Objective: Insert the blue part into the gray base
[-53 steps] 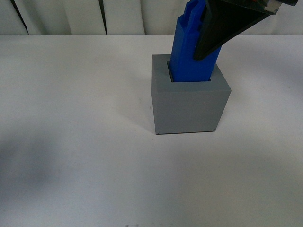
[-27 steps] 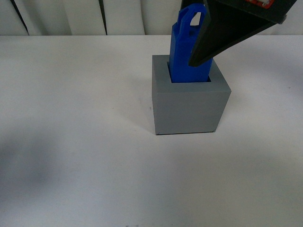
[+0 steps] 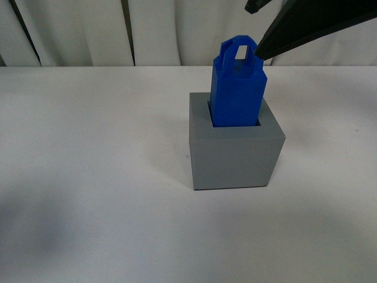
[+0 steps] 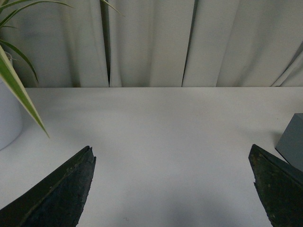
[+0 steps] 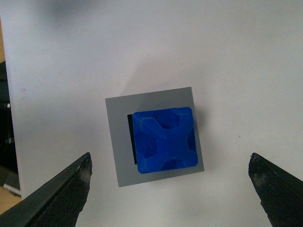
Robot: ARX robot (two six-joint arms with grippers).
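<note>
The blue part (image 3: 237,88) stands upright in the square recess of the gray base (image 3: 234,154), its loop handle sticking up above the rim. From above, the right wrist view shows the blue part (image 5: 164,141) seated in the gray base (image 5: 119,142) with a thin dark gap along one side. My right gripper (image 5: 170,163) is open and hovers above the two, touching neither; in the front view both dark fingers show, up at the top right, one of them only as a small tip. My left gripper (image 4: 173,156) is open over bare table, with a corner of the gray base (image 4: 292,139) at the picture's edge.
A white table (image 3: 88,177) carries the base, and pale curtains (image 3: 153,29) hang behind it. The left wrist view shows green plant leaves (image 4: 16,80) and a white pot (image 4: 7,118) at one side.
My right gripper has let go of the blue part and risen away from it. The part now stands straighter and sits in the base by itself. The front view has shifted.
</note>
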